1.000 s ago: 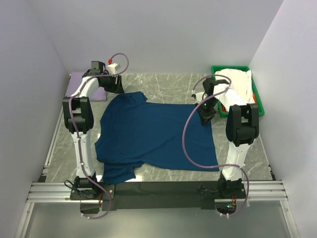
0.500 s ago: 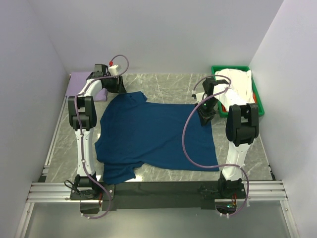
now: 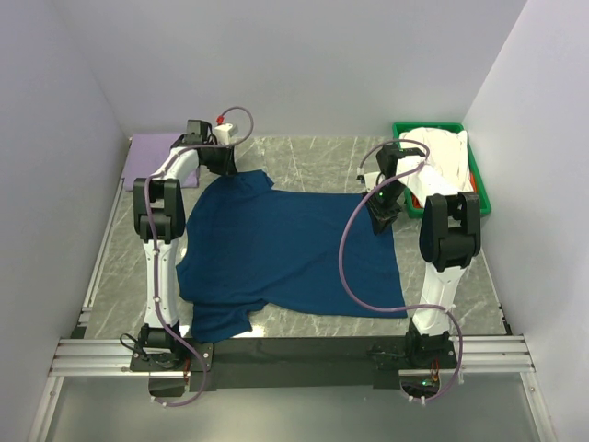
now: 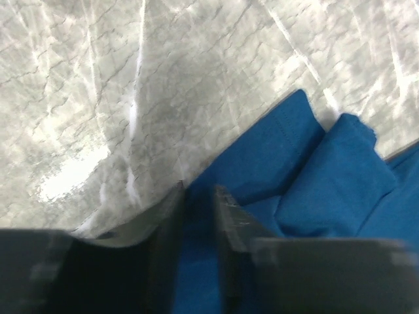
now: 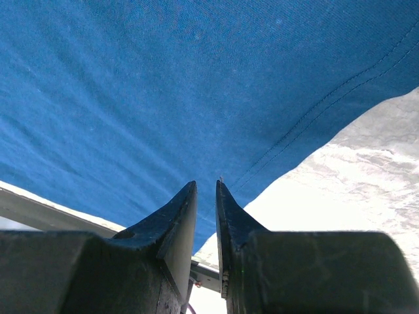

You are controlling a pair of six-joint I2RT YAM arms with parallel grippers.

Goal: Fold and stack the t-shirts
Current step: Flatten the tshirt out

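A navy blue cloth t-shirt (image 3: 285, 253) lies spread across the middle of the grey marbled tabletop (image 3: 313, 161). One sleeve is bunched near the lower left of the overhead view, close to the arms' bases.

Further back, at the shirt's upper right corner, the right pincer (image 5: 204, 184) has its dark fingers pressed almost together. Only a thin slit shows between the tips, which hover above the blue cloth just beside its stitched hem. Its wrist view shows that stitching line and bare marble at the right, though the overhead view does not resolve the stitching.

The left pincer (image 4: 196, 196) sits at the shirt's upper left, over the folded sleeve and collar area. Its fingers (image 4: 163, 222) stand narrowly apart with blue cloth behind the gap. That wrist view is blurred, so I cannot tell whether any cloth is caught between them.

Only the overhead view shows the far edge. A pale lavender cloth tee (image 3: 145, 155) lies flat in the upper left corner of the table, behind the left arm. A green plastic bin (image 3: 482, 195) sits at the upper right with a white cloth tee (image 3: 440, 152) heaped in it.
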